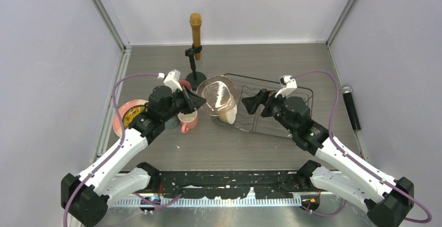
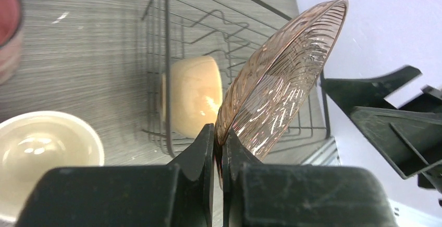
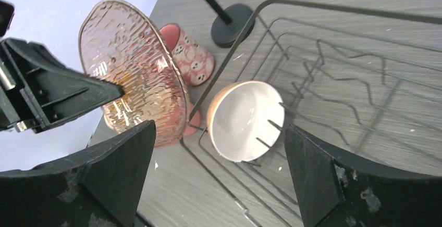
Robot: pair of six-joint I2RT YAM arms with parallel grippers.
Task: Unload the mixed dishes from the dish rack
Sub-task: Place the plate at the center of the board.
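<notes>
Two fingers of the left gripper (image 2: 220, 139) are pinched tight on the rim of a see-through pink ribbed glass plate (image 2: 281, 76), held on edge at the centre of the overhead view, right by the left edge of the black wire dish rack (image 2: 167, 55). A glossy cream bowl (image 3: 245, 120) lies on its side in that corner. The right gripper (image 1: 252, 104) hangs wide open above the rack, empty. My worry: that thin edge grip could let the plate pivot or slip — onto bowl or wire.
</notes>
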